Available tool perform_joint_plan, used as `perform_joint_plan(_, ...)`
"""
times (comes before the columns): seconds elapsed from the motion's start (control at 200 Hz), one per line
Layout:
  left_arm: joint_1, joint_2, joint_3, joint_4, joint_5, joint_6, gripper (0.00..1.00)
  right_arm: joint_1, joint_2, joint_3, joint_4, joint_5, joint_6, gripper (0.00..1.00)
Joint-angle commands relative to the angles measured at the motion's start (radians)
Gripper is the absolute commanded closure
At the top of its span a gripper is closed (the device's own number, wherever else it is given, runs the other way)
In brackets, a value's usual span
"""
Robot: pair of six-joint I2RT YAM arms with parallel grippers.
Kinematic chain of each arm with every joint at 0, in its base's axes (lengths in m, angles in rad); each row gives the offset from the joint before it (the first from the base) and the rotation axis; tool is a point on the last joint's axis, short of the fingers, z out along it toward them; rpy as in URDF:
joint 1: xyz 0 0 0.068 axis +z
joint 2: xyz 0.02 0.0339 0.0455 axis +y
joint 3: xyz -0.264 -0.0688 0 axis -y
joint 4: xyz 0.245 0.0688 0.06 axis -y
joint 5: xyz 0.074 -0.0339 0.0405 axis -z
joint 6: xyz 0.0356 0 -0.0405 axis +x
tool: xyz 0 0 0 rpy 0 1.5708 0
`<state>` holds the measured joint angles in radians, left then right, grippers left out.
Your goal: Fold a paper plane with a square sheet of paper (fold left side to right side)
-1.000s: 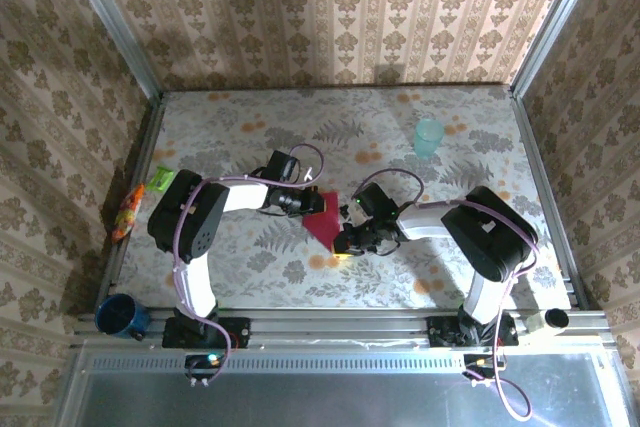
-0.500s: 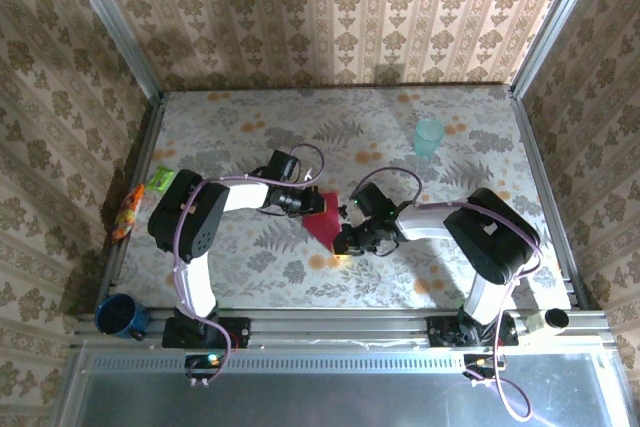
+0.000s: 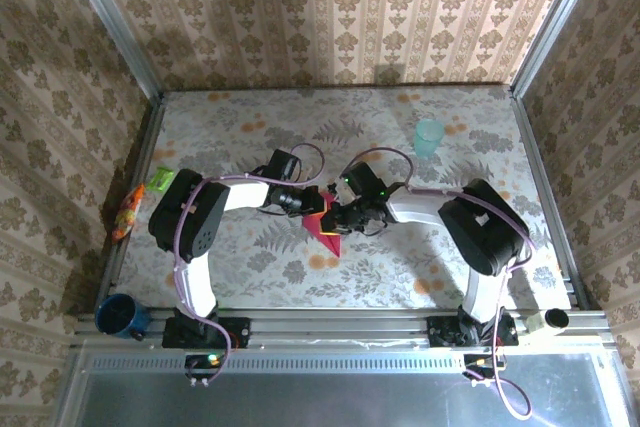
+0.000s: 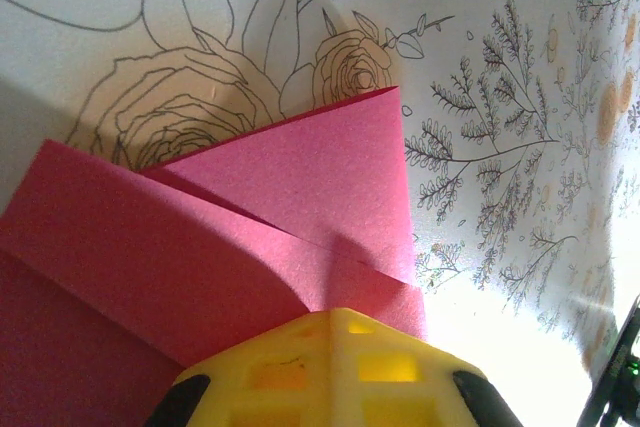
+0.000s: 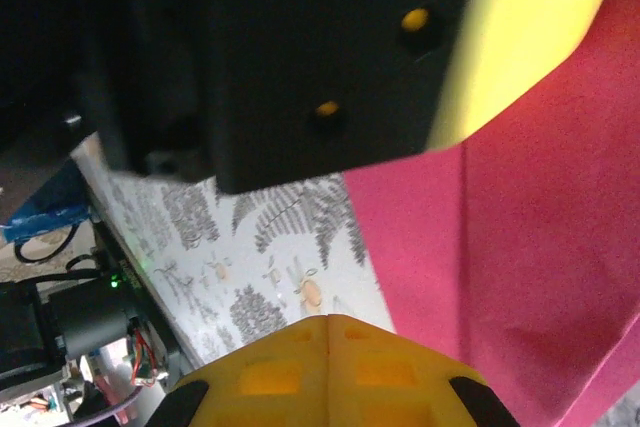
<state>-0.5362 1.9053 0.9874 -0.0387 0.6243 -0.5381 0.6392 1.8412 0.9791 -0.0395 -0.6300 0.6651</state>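
No legible text, label, brand, number or sign recorded in any view. Green and orange packets at the table's left edge: too small to make out any print (colour only). Magenta paper: plain surface.

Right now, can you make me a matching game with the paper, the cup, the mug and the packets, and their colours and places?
Things:
1. folded paper
2. cup
3. mug
4. packets

Colours and places:
A. dark blue, near left corner
B. green and orange, left edge
C. magenta-red, in the middle
D. pale teal, far right

Pairs: 1-C, 2-D, 3-A, 4-B
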Motion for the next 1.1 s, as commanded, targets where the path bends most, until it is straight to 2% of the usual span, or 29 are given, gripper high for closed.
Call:
perform_joint_plan(0.0,-0.004,0.052,-0.013,-0.081,-0.080,0.021,1.00,-0.001,0.041,0.020,-0.053,0.043,-0.019,1.00)
perform_joint_plan(0.3,-0.004,0.048,-0.025,-0.073,-0.087,0.015,1.00,0.007,0.066,-0.006,-0.107,0.087,-0.032,1.00)
perform_joint_plan(0.775,0.007,0.041,-0.027,-0.076,-0.089,0.016,1.00,0.050,-0.028,-0.196,-0.068,0.004,0.027,1.00)
perform_joint_plan(1.095,0.007,0.012,0.020,-0.087,-0.066,0.020,1.00,0.041,-0.079,-0.180,-0.057,-0.040,0.028,1.00)
